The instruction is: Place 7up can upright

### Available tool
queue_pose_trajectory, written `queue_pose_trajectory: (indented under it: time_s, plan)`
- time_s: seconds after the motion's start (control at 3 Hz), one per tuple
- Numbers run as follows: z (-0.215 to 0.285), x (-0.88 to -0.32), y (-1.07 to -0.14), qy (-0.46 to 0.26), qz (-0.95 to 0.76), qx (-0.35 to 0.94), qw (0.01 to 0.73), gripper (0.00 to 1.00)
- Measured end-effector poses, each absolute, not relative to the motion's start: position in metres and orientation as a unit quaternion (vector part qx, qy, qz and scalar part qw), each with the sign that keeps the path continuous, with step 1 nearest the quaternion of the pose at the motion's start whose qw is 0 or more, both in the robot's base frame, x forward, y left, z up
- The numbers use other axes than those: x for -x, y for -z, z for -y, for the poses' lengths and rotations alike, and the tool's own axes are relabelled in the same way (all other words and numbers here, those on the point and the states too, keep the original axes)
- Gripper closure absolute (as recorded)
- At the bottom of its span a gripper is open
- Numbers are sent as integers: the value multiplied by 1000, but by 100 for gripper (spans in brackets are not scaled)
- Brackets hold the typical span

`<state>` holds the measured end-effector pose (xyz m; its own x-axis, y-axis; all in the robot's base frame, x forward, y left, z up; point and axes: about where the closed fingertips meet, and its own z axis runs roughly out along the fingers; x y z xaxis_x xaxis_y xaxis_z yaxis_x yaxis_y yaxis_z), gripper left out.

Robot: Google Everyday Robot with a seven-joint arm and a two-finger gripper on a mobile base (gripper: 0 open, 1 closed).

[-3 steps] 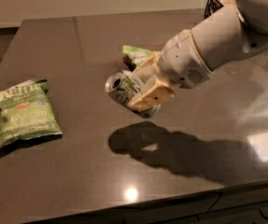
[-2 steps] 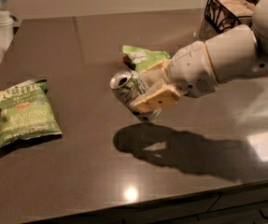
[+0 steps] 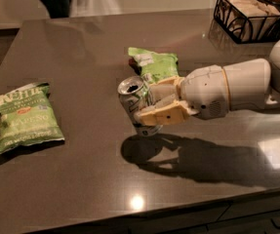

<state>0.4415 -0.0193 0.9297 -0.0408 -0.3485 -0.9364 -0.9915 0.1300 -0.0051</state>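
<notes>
The 7up can (image 3: 133,99) is a silver-white can with a silver top, at the middle of the dark table (image 3: 81,179). It tilts with its top to the upper left, and its base is at or just above the tabletop. My gripper (image 3: 151,105) reaches in from the right and is shut on the can, its cream fingers (image 3: 161,115) wrapped around the can's body. The white arm stretches to the right edge of the view.
A green chip bag (image 3: 25,116) lies flat at the left. A second green bag (image 3: 154,63) lies just behind the can and gripper. A black wire basket (image 3: 247,16) with packets stands at the back right. The table's front edge runs along the bottom.
The arm has moved lower, so more of the basket at the back right now shows. The gripper still holds the can, which has come lower and stands more upright.
</notes>
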Motion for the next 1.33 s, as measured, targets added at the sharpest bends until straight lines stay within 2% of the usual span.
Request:
queue_pose_trajectory:
  time_s: [1.33]
  plan:
    - [4, -419, -903, -439, -567, 502, 483, 100]
